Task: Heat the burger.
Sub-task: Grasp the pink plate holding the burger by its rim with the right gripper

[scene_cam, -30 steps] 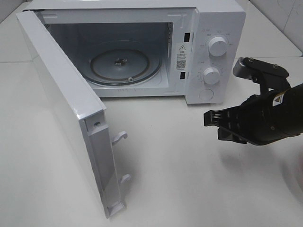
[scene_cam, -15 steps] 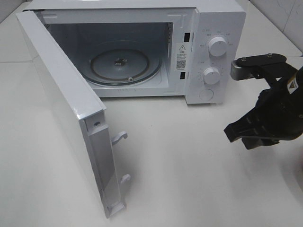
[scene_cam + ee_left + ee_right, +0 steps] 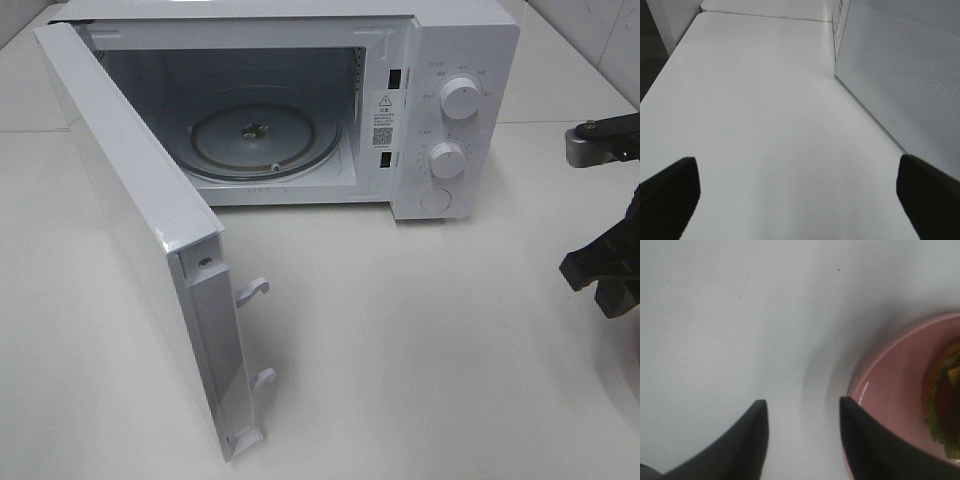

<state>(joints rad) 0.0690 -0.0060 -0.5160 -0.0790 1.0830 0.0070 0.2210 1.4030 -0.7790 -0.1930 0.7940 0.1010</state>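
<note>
The right fingers (image 3: 747, 440) sat apart and empty by the pink plate (image 3: 880, 357), left fingers (image 3: 670, 190) wide apart; clipping its rim could've toppled the burger (image 3: 942, 385).

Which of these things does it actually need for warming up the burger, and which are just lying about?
Needed: burger; pink plate under it; microwave with open door and glass turntable; right fingers, open near the plate.
Just there: left fingers, open and empty; white table.
</note>
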